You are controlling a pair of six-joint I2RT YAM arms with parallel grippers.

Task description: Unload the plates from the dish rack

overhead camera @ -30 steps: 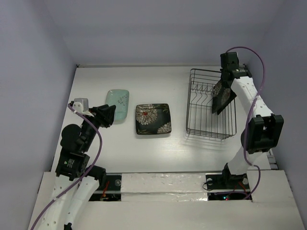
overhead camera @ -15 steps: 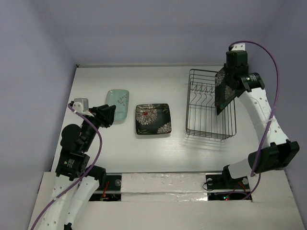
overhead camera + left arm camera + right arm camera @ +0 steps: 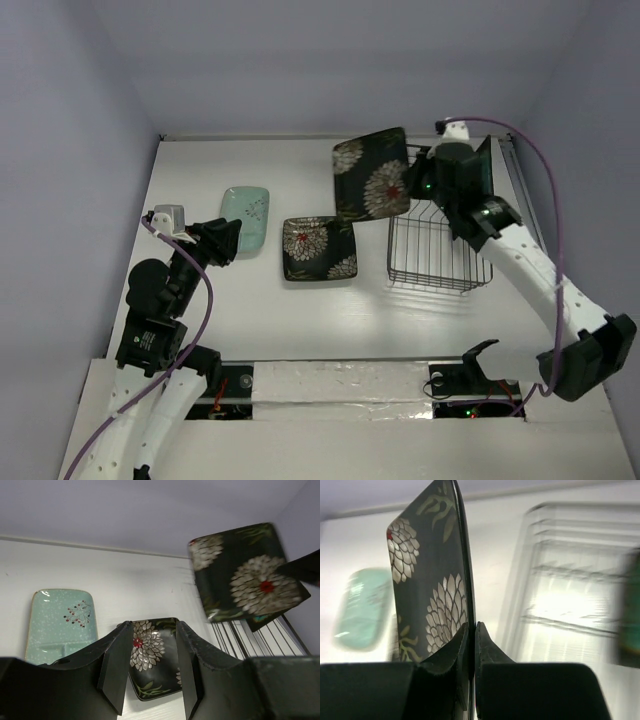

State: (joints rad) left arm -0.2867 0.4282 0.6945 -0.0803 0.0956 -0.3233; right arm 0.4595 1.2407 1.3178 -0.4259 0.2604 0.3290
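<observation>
- Grip of the right gripper on the raised floral plate: both fingers pressed against the thin rim, one on each face, almost no gap between them.
- Raised floral plate up in the air, outside the dish rack, just beside the far-left corner of it, above the table. Tilted, not flat, with the white flowers and one red centre turned toward the top camera.
- Same plate in the right wrist view: edge-on to the lens, standing up from the fingers, flowers on the left face.
- Dish rack on the right half of the table, black wire grid and upright prongs visible.
- Teal plate at the far-right part of the dish rack, mostly hidden behind the right arm. Only a narrow dark piece with a teal face visible, upright as far as possible to judge. Blurred at the right border of the right wrist view; contact with the prongs impossible to tell.
- Lying floral plate flat on the table, face up, between the mint-green plate and the dish rack, apart from both.
- Mint-green plate flat on the table, left of the lying floral plate, near but not touching. Small branch drawing with red dots on the face.
- Left gripper at the left side of the table, close to the near-left corner of the mint-green plate. Fingers moderately apart, nothing between them. Through this gap, in the left wrist view, a part of the lying floral plate.
</observation>
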